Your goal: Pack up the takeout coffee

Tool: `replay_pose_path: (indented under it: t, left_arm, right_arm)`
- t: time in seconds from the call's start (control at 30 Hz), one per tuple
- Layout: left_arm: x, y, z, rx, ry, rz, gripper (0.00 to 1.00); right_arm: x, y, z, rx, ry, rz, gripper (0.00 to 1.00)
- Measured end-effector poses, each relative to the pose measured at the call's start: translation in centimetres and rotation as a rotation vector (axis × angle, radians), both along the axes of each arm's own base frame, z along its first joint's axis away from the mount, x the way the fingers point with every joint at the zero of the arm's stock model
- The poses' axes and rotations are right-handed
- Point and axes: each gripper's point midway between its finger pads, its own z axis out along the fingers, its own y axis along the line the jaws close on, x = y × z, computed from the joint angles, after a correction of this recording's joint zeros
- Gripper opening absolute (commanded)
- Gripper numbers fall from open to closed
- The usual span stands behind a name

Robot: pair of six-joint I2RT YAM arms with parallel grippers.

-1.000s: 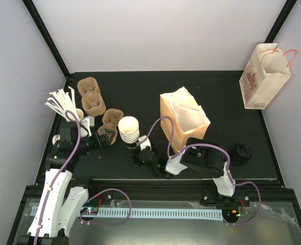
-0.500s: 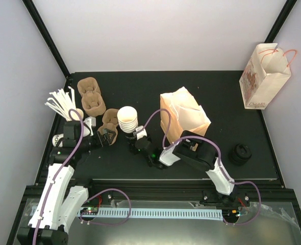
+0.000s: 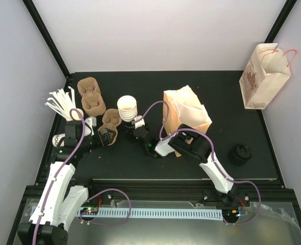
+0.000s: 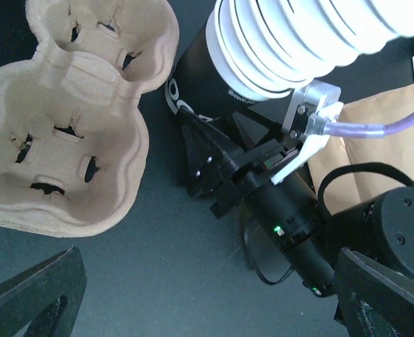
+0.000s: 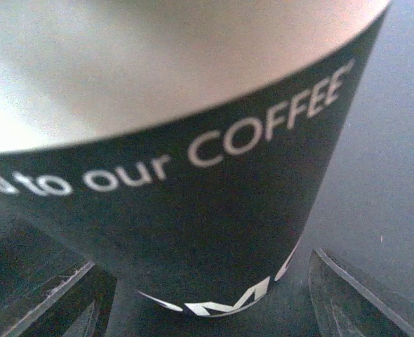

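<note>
Right fingers (image 5: pixel 347 295) clasp the cup stack (image 5: pixel 193 210), base blurred; left fingers (image 4: pixel 31 295) spread, tips in view.

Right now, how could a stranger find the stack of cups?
On the black table, look between the brown pulp carriers and the tan paper bag. The cup stack is there, in the right gripper: white ribbed rims, dark printed base.

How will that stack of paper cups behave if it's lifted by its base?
Probably light: the stack of cups is thin nested paper. Likely top-heavy, since the right gripper flanks only its dark bottom band, so it may sway or tip. Squeezing hard could crush it.
</note>
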Motion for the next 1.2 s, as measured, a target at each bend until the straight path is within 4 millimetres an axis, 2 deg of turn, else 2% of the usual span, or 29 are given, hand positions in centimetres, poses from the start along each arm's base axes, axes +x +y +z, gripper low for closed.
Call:
replay_pose_path:
  t: [0.2, 0.43, 0.6, 0.83, 0.93, 1.1, 1.13, 1.2]
  left_arm:
    - [0.0, 0.1, -0.9, 0.001, 0.012, 0.010, 0.99]
    - [0.4, 0.1, -1.5, -0.006, 0.013, 0.017, 0.98]
    - [0.6, 0.1, -2.1, -0.011, 0.009, 0.021, 0.96]
    - [0.6, 0.1, -3.3, -0.013, 0.014, 0.025, 0.92]
    - [0.8, 0.1, -3.5, -0.014, 0.003, 0.030, 0.82]
    - [1.0, 0.1, -5.0, -0.009, 0.004, 0.040, 0.45]
    - [1.0, 0.1, -5.4, 0.000, 0.006, 0.037, 0.41]
    - [1.2, 0.0, -5.9, 0.017, 0.015, 0.035, 0.40]
  right_arm:
    - [1.9, 0.3, 0.1, 0.004, -0.014, -0.014, 0.78]
    - [2.1, 0.5, 0.1, 0.004, -0.027, -0.005, 0.80]
    - [1.4, 0.6, 0.1, 0.002, -0.026, 0.042, 0.86]
    - [-1.5, -1.2, 0.0, -0.023, -0.003, 0.094, 1.00]
    - [-3.3, -2.2, 0.0, -0.041, 0.013, 0.113, 1.00]
    - [-7.5, -4.4, 0.1, -0.069, 0.064, 0.170, 1.00]
    - [-8.4, -4.9, 0.2, -0.070, 0.076, 0.183, 1.00]
    - [-9.5, -5.8, 0.7, -0.065, 0.093, 0.203, 1.00]
